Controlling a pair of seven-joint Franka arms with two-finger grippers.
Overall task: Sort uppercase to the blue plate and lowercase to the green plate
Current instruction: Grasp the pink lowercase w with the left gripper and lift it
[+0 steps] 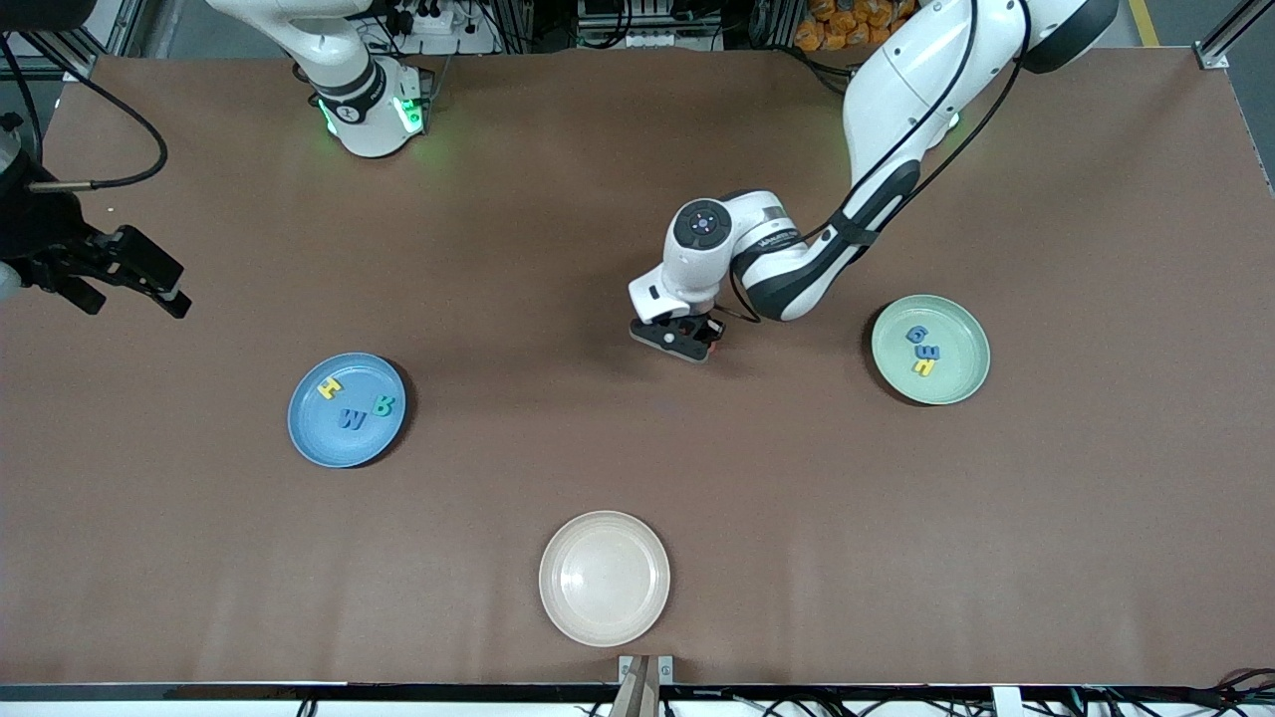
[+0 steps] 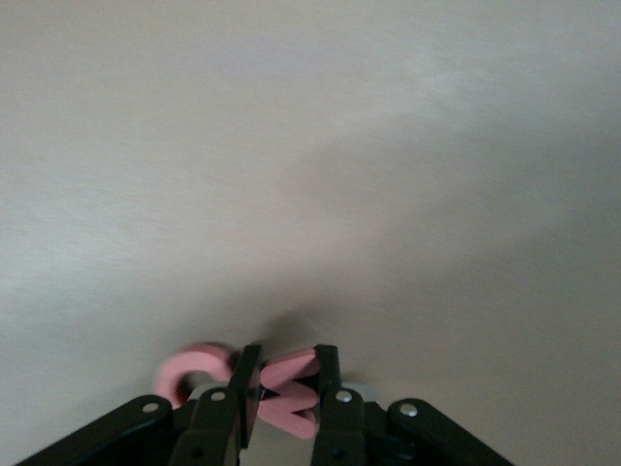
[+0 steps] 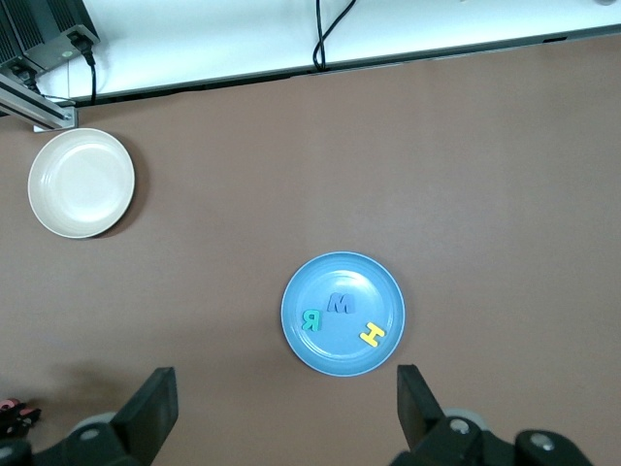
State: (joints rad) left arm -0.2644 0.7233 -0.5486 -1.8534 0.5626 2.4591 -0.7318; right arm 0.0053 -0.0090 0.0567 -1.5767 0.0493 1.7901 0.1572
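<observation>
My left gripper point(image 2: 288, 390) is down at the middle of the table point(image 1: 687, 342), shut on the red lowercase m point(image 2: 291, 388). The red uppercase Q point(image 2: 194, 372) lies on the table right beside one finger. The blue plate point(image 1: 319, 438) holds a yellow H point(image 1: 330, 387), a blue M point(image 1: 353, 419) and a green R point(image 1: 382, 405). The green plate point(image 1: 956, 383) holds a blue g point(image 1: 916, 335), a blue m point(image 1: 928, 352) and a yellow h point(image 1: 924, 367). My right gripper point(image 1: 134, 299) waits open at the right arm's end of the table, looking down on the blue plate point(image 3: 330, 354).
A cream-white plate point(image 1: 605, 578) stands near the table's front edge, nearer to the front camera than the left gripper. It also shows in the right wrist view as the cream-white plate point(image 3: 81, 183). Bare brown table lies between the three plates.
</observation>
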